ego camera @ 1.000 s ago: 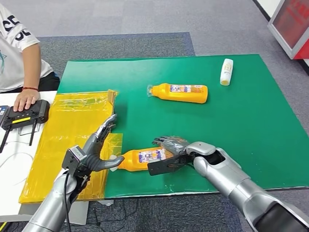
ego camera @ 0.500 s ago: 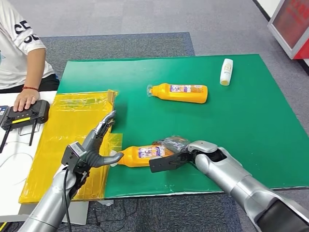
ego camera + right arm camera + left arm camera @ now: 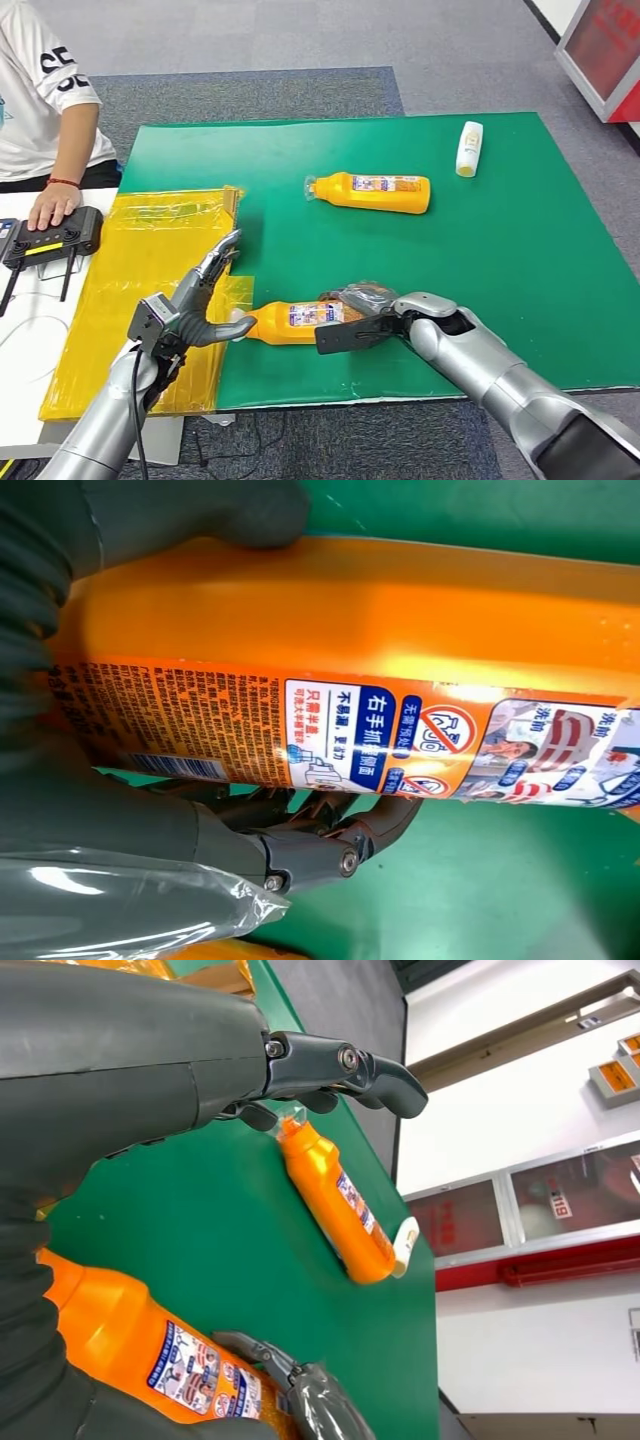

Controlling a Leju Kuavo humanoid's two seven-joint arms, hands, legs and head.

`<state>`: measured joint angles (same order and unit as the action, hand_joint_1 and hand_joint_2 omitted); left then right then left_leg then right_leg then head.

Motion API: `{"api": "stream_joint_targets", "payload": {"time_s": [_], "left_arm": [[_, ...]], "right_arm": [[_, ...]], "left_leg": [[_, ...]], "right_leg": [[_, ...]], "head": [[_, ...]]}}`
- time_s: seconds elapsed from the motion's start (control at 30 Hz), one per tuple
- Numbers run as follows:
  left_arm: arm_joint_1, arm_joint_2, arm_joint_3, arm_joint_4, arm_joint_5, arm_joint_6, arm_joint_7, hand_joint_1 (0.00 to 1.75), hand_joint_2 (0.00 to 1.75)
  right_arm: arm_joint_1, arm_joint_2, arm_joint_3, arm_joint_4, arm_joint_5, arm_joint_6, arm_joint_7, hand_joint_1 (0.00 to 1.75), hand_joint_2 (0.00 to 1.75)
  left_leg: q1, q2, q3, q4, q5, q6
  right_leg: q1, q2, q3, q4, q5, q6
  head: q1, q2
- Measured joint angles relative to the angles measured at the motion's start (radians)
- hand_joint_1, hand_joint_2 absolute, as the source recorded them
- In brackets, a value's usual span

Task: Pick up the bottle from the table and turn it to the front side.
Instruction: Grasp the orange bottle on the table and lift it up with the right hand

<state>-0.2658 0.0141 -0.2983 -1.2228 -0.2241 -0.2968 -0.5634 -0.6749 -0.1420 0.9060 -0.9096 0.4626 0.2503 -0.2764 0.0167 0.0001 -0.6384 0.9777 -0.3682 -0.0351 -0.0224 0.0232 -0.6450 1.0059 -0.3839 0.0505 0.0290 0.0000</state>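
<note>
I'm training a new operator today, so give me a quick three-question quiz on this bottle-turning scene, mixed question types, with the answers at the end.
1. True or false: the right hand grips the near orange bottle.
2. Multiple choice: the small white bottle lies A) on the yellow sheet, B) near the far right corner of the green mat, C) in the left hand.
3. Fill in: the person's hand rests on a black ____.

Key: 1 true; 2 B; 3 controller.
</note>
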Motion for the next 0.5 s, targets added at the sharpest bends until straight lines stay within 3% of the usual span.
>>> {"api": "stream_joint_targets", "payload": {"time_s": [0.3,0.5], "left_arm": [[0.0,0.001,0.0,0.001,0.007,-0.001,0.0,0.0,1.75],[0.007,0.003,0.0,0.0,0.011,0.002,-0.001,0.0,1.75]], "right_arm": [[0.032,-0.027,-0.053,-0.004,-0.126,0.009,-0.08,1.75,1.75],[0.137,-0.053,-0.187,-0.066,-0.268,0.022,-0.164,1.75,1.75]], "left_leg": [[0.0,0.0,0.0,0.0,0.0,0.0],[0.0,-0.001,-0.001,0.0,0.0,0.0]], "right_leg": [[0.0,0.0,0.0,0.0,0.0,0.0],[0.0,-0.001,0.0,0.0,0.0,0.0]], "head": [[0.0,0.0],[0.0,0.0]]}}
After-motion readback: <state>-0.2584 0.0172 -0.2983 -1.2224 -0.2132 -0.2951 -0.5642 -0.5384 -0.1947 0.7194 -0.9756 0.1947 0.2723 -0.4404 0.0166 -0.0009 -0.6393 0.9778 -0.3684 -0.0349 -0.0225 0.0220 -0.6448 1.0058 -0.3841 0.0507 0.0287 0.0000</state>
